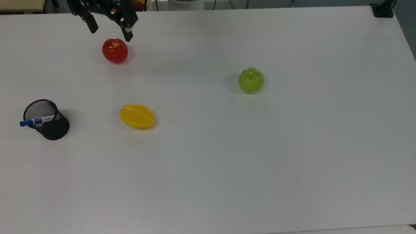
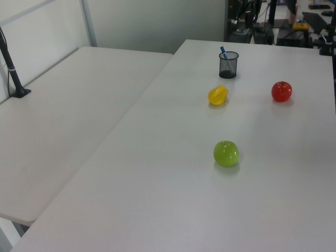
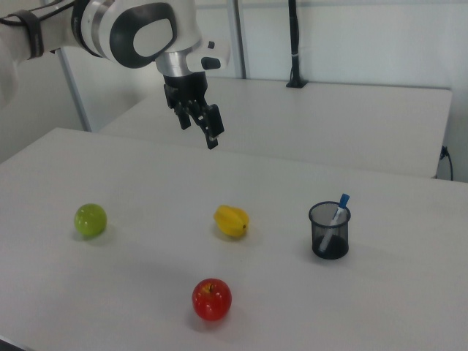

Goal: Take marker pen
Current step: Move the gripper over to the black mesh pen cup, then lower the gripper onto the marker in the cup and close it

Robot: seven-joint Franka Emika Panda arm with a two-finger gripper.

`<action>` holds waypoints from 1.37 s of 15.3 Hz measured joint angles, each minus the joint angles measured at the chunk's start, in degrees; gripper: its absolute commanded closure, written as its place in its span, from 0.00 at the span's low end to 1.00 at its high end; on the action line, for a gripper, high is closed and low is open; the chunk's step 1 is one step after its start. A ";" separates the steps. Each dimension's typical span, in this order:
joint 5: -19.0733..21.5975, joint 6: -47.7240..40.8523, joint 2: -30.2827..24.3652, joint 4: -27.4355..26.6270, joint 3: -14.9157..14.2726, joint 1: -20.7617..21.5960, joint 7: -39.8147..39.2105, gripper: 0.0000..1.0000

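A: Where is the marker pen (image 1: 36,121)?

B: In the top view it sits at the left edge of the frame, a little above mid-height, leaning in a black mesh pen cup (image 1: 52,126). Its blue cap pokes out over the rim toward the top view's left, and the white barrel runs down into the cup. In the right view the marker pen (image 3: 338,210) stands tilted in the pen cup (image 3: 330,235) at the middle right, cap uppermost. In the left view the cup (image 2: 228,65) is near the top centre, with the blue cap (image 2: 223,51) showing above its rim.

A: And the gripper?

B: The gripper (image 1: 110,31) is at the upper left of the top view, its two black fingers spread wide apart with nothing between them. One fingertip (image 1: 128,36) shows just above and to the right of the red apple (image 1: 115,50). In the right view the gripper (image 3: 204,129) hangs in the air in the upper middle of the frame, well above the table (image 3: 292,292), and points down.

A: How far is it from the pen?

B: Well apart. The cup stands far below and to the left of the gripper in the top view.

A: What else lies on the table?

B: A yellow starfruit (image 1: 137,116) to the right of the cup in the top view, and a green apple (image 1: 251,80) right of centre, apart from the rest. All three fruits rest on the white tabletop, none touching another.
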 measured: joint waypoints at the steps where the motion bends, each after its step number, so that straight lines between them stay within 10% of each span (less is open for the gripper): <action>1: 0.04 0.18 0.41 0.00 0.00 0.02 -0.02 0.00; 21: -2.07 34.77 12.18 -0.21 -0.55 -9.89 -1.29 0.04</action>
